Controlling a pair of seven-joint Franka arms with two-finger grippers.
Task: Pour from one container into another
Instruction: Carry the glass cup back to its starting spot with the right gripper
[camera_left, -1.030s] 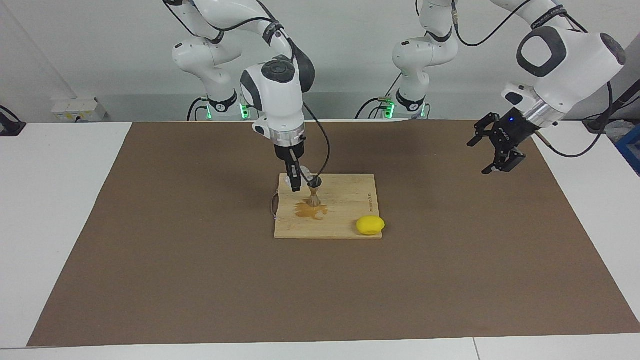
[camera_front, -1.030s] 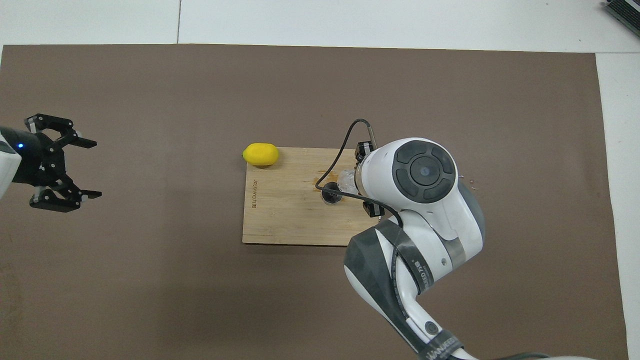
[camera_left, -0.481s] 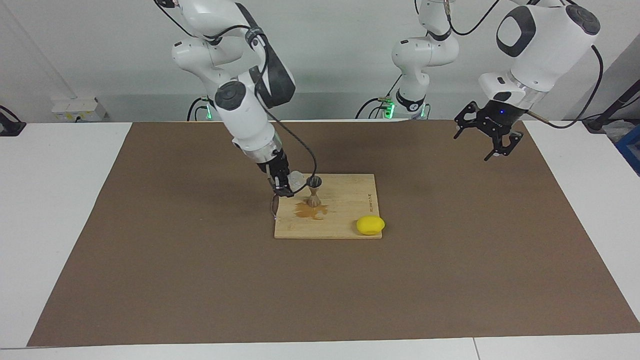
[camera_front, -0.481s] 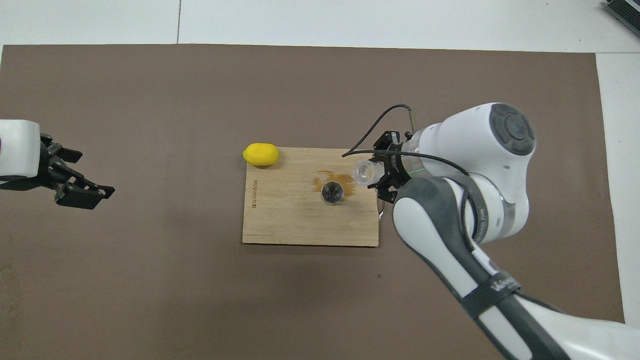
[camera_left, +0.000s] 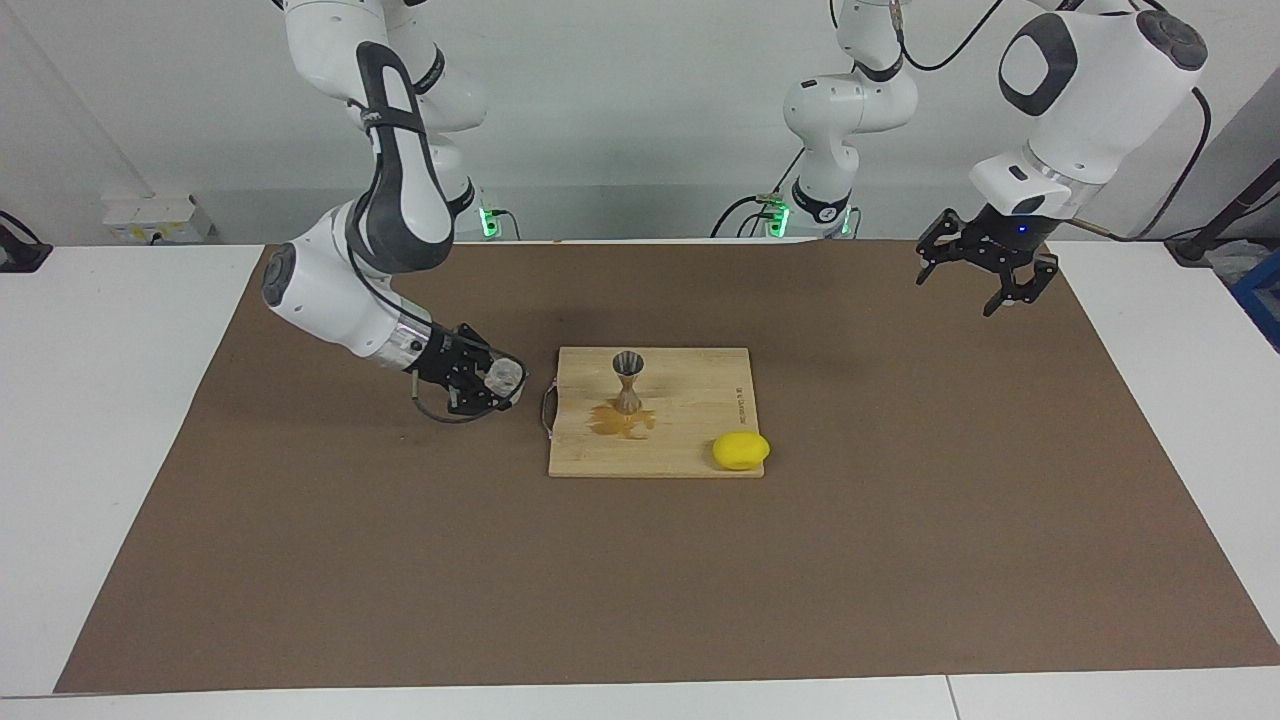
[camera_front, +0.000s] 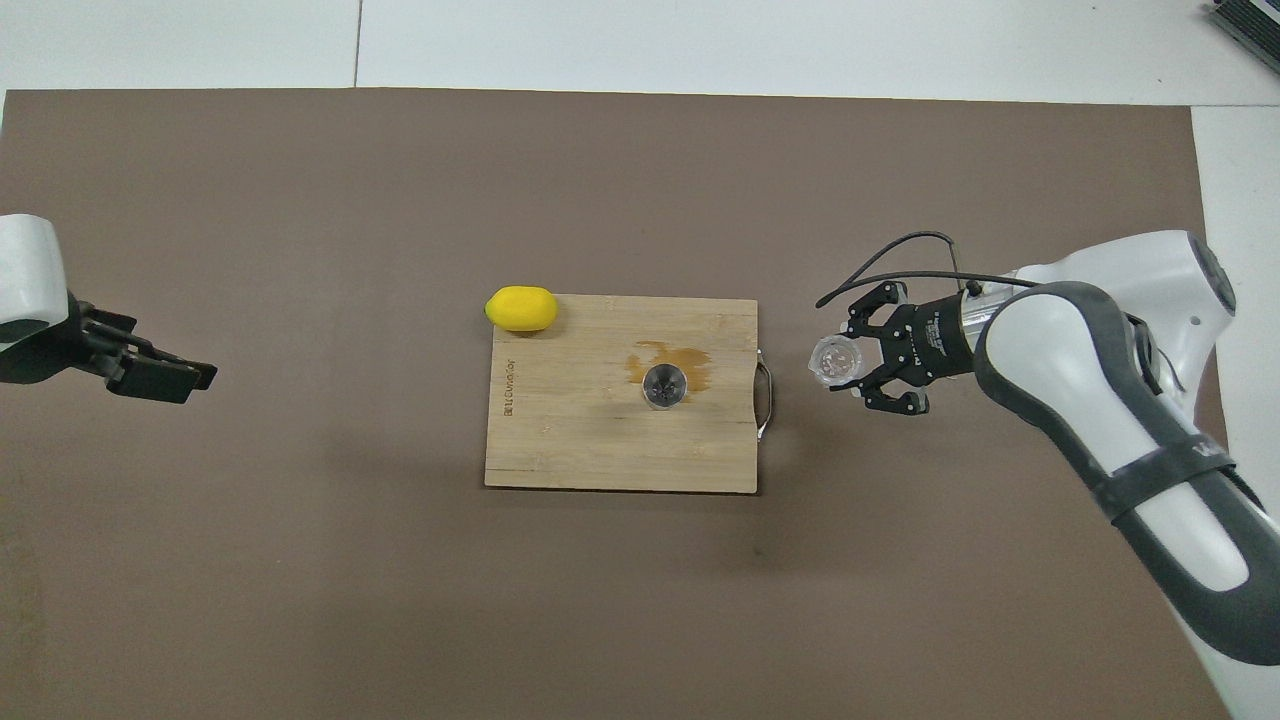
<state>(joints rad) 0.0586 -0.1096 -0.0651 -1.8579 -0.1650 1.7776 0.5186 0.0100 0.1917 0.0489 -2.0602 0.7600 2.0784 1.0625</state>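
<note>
The clear textured glass tumbler (camera_left: 505, 375) is in my right gripper (camera_left: 492, 382), low over the brown mat beside the cutting board's handle, toward the right arm's end. In the overhead view the tumbler (camera_front: 833, 360) shows its mouth upward between the fingers of the right gripper (camera_front: 852, 362). The grey metal jigger (camera_left: 628, 382) stands upright on the wooden cutting board (camera_left: 690, 400), apart from the tumbler. It also shows in the overhead view (camera_front: 664, 385). My left gripper (camera_left: 985, 275) is open and empty, waiting in the air over the mat at the left arm's end.
A brown liquid spill (camera_left: 620, 422) lies on the board next to the jigger. A yellow lemon (camera_left: 741, 451) rests at the board's corner farther from the robots, toward the left arm's end. A metal handle (camera_front: 767, 390) sticks out of the board toward the tumbler.
My right gripper has carried the tumbler away from the jigger, off the board toward the right arm's end and lower, turning it mouth up. The left gripper shifted only slightly.
</note>
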